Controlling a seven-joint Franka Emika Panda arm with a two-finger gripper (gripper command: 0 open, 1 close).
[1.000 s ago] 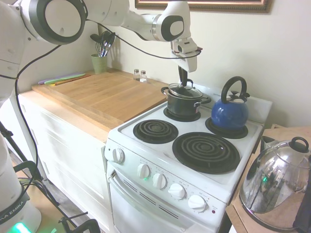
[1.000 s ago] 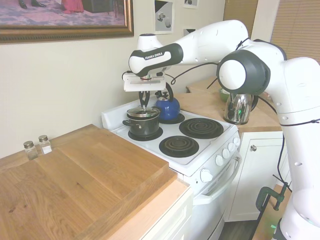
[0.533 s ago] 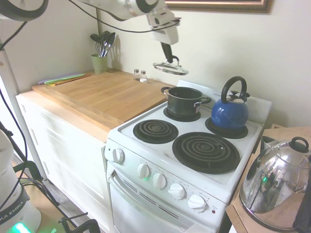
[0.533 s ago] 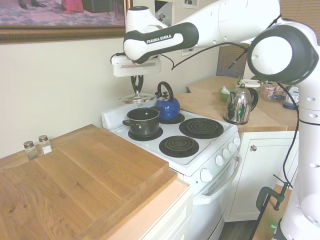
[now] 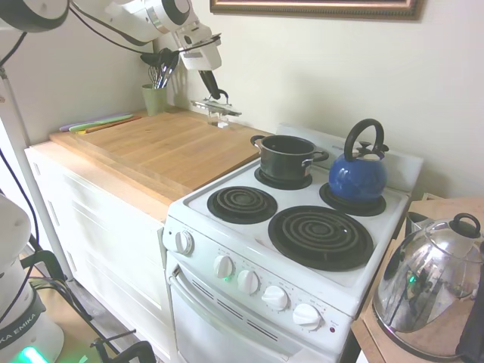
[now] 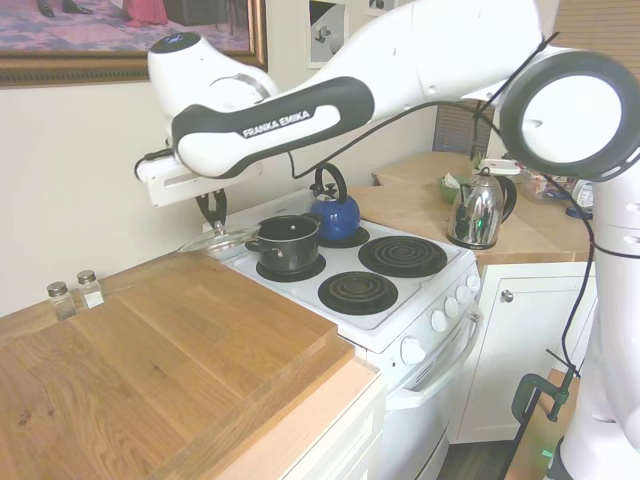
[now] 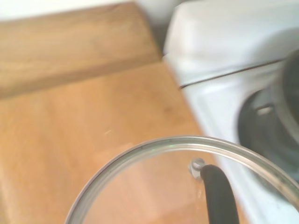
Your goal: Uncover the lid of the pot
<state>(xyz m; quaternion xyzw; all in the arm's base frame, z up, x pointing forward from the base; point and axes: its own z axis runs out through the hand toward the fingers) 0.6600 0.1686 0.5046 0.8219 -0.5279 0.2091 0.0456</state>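
Note:
The small black pot stands uncovered on the stove's back left burner, also seen in the second exterior view. The glass lid hangs in the air over the back edge of the wooden counter, left of the stove. My gripper is shut on its black loop handle. From the other side, the lid hangs just left of the pot under my gripper. The wrist view shows the lid's metal rim and handle above the wood, with the pot at the edge.
A blue kettle sits on the back right burner. A shiny domed kettle stands on the right counter. Two shakers stand by the wall, and a green utensil cup is at the wooden counter's far corner.
The lid was lifted off the pot, then carried left and lowered over the wooden counter. The pot stayed in place and is now open.

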